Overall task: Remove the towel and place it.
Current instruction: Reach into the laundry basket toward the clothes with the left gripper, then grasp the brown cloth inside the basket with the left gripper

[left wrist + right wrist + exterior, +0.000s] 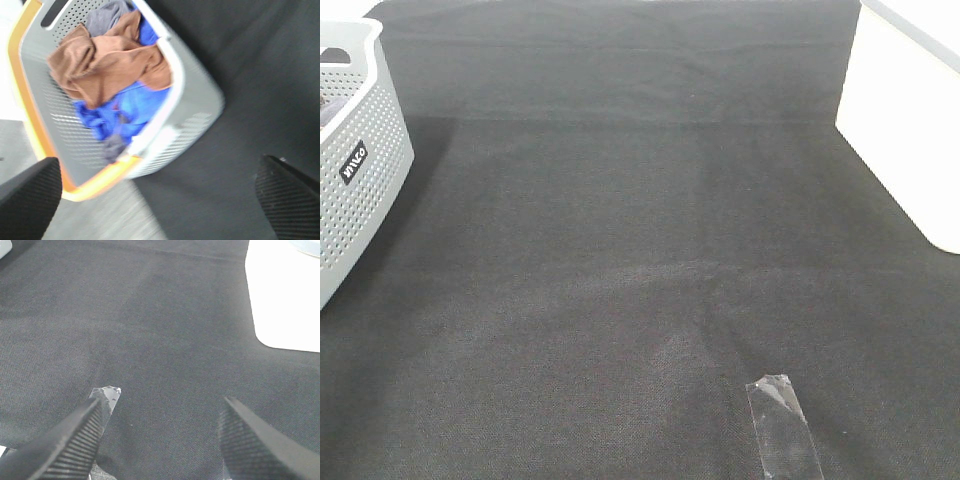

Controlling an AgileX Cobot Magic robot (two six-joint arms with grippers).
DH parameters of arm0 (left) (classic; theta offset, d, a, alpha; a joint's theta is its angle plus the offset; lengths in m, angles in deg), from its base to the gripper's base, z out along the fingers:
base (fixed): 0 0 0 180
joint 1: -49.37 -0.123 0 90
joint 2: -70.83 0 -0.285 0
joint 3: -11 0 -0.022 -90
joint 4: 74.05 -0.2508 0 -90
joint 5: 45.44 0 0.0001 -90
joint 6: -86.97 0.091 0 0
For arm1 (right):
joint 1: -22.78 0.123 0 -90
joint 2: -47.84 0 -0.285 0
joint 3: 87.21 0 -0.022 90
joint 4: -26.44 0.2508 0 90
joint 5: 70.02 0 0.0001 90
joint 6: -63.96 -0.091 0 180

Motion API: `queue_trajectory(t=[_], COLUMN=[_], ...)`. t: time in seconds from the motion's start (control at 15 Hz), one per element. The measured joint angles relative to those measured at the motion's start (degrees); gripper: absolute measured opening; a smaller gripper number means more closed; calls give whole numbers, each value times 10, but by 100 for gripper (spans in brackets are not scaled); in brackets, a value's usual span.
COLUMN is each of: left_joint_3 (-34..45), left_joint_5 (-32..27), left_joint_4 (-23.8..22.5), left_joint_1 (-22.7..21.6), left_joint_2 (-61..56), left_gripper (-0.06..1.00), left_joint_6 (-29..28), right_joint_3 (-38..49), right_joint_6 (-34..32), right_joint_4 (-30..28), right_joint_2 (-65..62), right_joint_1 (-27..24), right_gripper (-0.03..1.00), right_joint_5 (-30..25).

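Note:
The reddish-brown towel lies crumpled on top of the laundry inside a grey perforated basket with an orange rim, seen in the left wrist view. My left gripper hovers above the basket's near end, open, nothing between its black fingers. In the exterior high view only the basket's side shows at the far left; the towel is hidden there and neither arm appears. My right gripper is open and empty over the black table cloth.
Blue cloth and grey cloth lie under the towel in the basket. A strip of clear tape sticks to the black cloth near the front. A white surface borders the cloth at the right.

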Motion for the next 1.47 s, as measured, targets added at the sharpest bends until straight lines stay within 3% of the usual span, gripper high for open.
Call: queue_trajectory(t=[0.13, 0.4, 0.6, 1.0, 1.47], left_joint_3=[-99, -272, -378, -423, -426], left_joint_5=[-13, -14, -12, 6, 34], left_joint_4=[-55, -138, -195, -238, -255], left_joint_1=[0, 0, 0, 0, -6], left_joint_2=[138, 372, 537, 698, 752], left_gripper=[99, 98, 98, 98, 98], left_joint_6=[52, 78, 133, 189, 213], right_joint_3=[0, 0, 0, 0, 0], right_joint_6=[0, 0, 0, 0, 0], right_joint_4=[0, 0, 0, 0, 0], right_joint_2=[0, 0, 0, 0, 0], right_joint_1=[0, 0, 0, 0, 0], right_gripper=[61, 61, 61, 61, 61], right_joint_5=[0, 0, 0, 0, 0])
